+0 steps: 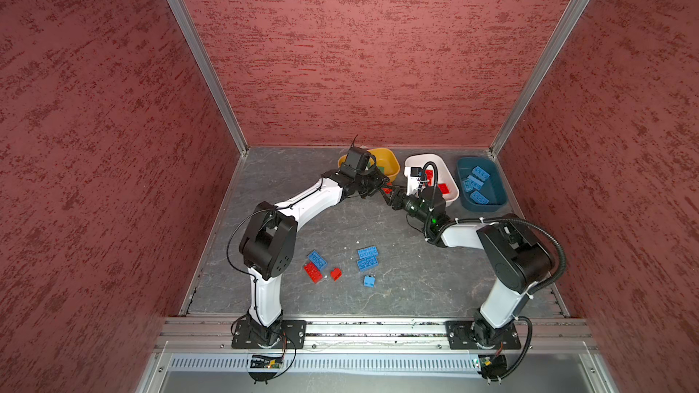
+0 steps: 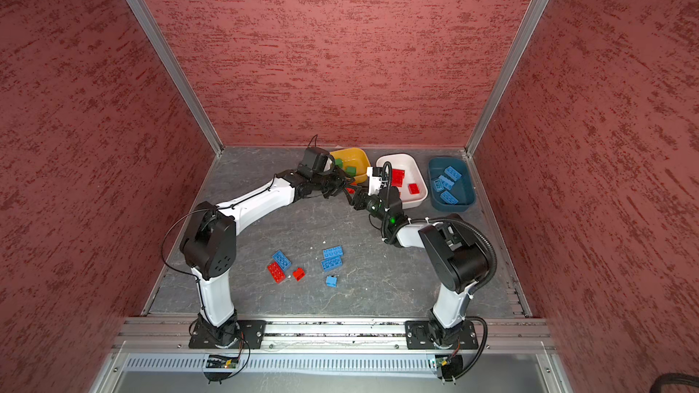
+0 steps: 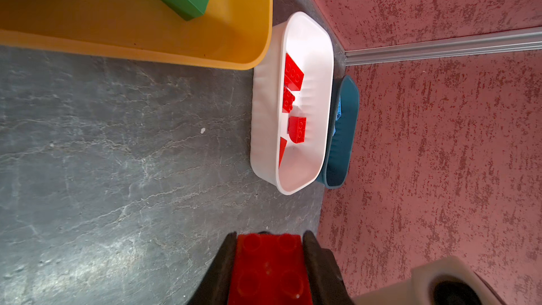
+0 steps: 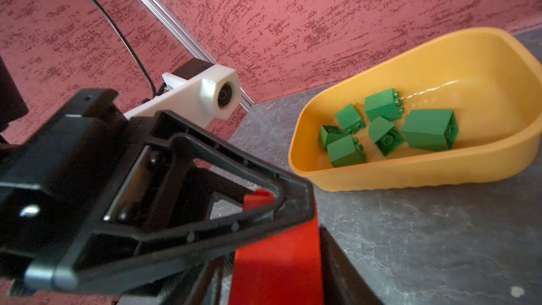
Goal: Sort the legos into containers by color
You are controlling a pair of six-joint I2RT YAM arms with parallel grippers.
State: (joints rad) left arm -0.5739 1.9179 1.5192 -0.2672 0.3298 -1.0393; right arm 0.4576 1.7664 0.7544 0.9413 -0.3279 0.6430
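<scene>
Red brick (image 3: 269, 271) — left gripper (image 3: 269, 234) clamps it

I see my left arm (image 1: 264, 298) and right arm (image 1: 503, 300) as white shells with black joint housings (image 1: 268, 243), black cables (image 1: 563, 262) and screwed black base plates (image 1: 293, 332).

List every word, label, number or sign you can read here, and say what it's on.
No text can be read.
Red brick: the stud tops are blurred and show no legible lettering.
Circuit board below the front rail: any print is too small to read.
Yellow tub, white tub, teal tub: no labels show.
</scene>
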